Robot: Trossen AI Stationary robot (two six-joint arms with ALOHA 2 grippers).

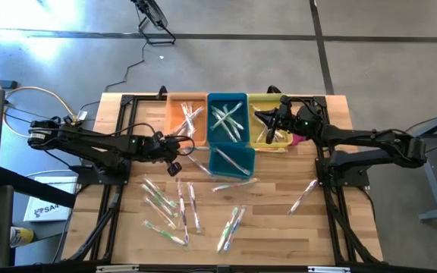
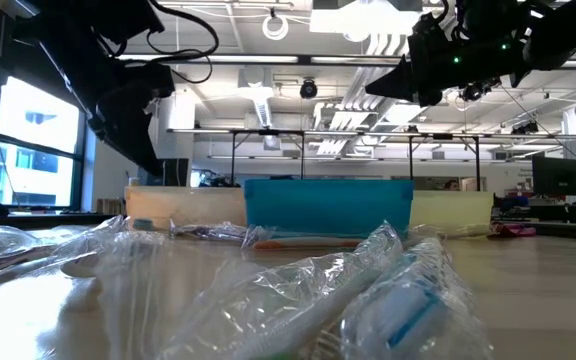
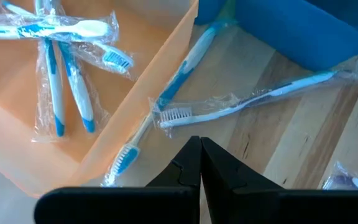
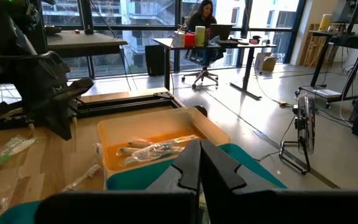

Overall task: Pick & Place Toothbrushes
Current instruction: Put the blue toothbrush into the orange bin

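Note:
Several wrapped toothbrushes [image 1: 174,205] lie loose on the wooden table's near half. At the far middle stand an orange bin [image 1: 174,129], a blue bin [image 1: 243,102] and a yellow bin [image 1: 258,100], each holding toothbrushes. My left gripper [image 3: 201,152] is shut and hangs over the table by the orange bin's near wall [image 3: 148,81]. Below it one toothbrush [image 3: 179,81] leans on that wall and another [image 3: 253,102] lies flat. My right gripper [image 4: 199,155] is shut and hovers level over the yellow bin.
A low blue tray [image 1: 231,161] with a toothbrush sits in front of the blue bin. One toothbrush [image 1: 303,196] lies alone toward the right. A pink thing [image 1: 300,139] lies beside the yellow bin. Black frame rails [image 1: 340,205] run along both table sides.

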